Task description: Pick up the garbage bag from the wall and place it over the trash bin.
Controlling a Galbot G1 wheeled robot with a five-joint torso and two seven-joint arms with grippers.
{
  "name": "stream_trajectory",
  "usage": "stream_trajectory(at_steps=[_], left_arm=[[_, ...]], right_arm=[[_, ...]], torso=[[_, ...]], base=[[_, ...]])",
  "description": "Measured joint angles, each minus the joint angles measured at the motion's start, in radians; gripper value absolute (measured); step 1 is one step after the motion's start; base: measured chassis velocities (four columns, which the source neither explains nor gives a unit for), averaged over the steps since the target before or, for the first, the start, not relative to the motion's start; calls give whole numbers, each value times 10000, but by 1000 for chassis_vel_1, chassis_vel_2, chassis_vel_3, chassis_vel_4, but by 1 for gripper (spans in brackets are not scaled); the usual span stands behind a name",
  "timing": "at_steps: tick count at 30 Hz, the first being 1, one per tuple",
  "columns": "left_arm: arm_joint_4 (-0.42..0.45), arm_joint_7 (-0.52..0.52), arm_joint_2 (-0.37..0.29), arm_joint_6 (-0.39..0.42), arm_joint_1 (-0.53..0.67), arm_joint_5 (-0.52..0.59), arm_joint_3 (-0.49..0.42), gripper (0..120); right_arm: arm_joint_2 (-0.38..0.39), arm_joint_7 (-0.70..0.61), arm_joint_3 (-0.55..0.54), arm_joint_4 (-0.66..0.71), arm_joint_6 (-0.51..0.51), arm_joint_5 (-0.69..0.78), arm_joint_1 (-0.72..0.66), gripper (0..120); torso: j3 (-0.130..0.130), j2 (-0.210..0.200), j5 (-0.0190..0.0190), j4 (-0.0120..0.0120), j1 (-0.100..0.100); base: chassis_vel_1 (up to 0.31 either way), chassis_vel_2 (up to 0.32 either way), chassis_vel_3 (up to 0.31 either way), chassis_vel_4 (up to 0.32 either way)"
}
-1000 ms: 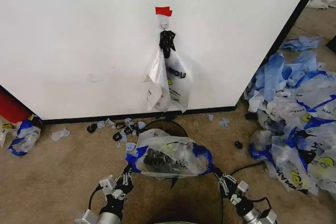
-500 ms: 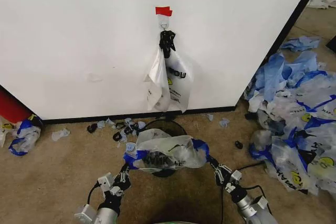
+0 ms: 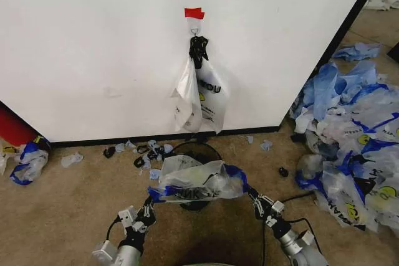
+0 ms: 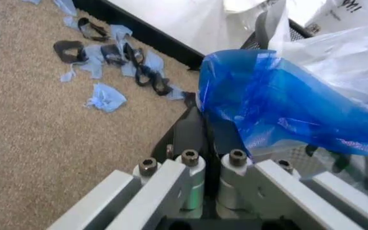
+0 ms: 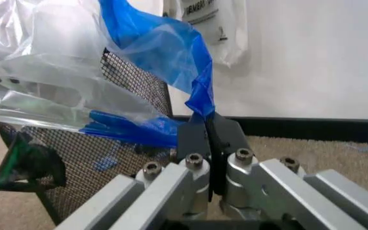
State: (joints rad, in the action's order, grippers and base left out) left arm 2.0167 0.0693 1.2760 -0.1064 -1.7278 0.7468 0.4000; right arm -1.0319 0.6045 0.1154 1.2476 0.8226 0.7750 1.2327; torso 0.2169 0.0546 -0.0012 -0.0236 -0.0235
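Over trash bin [image 3: 194, 154]: garbage bag [image 3: 196, 182] (long axis L-R).

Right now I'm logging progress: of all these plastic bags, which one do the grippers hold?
The garbage bag stretched over the trash bin, its blue handles pinched by the left gripper and right gripper. Another bag hangs on the wall; the rest lie piled on the floor.

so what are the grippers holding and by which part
Both hold the garbage bag by its blue handles: left gripper on one, right gripper on the other, stretched over the trash bin.
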Motion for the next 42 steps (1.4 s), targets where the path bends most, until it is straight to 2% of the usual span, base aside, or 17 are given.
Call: stream_trajectory(at_steps=[16, 39, 42], left_arm=[[-521, 16, -2, 7, 267, -4, 10, 0], [-400, -35, -56, -60, 122, -281, 115, 0], [-349, -27, -62, -82, 72, -327, 148, 11]], right_arm=[[-117, -158, -89, -545, -1, -325, -459, 0], [-84, -160, 59, -418, -1, -451, -327, 0], [-73, -157, 89, -405, -1, -448, -285, 4]], torso=[[0, 0, 0, 0, 0], [0, 0, 0, 0, 0], [0, 0, 1, 0, 0]], base=[[0, 0, 0, 0], [0, 0, 0, 0], [0, 0, 0, 0]])
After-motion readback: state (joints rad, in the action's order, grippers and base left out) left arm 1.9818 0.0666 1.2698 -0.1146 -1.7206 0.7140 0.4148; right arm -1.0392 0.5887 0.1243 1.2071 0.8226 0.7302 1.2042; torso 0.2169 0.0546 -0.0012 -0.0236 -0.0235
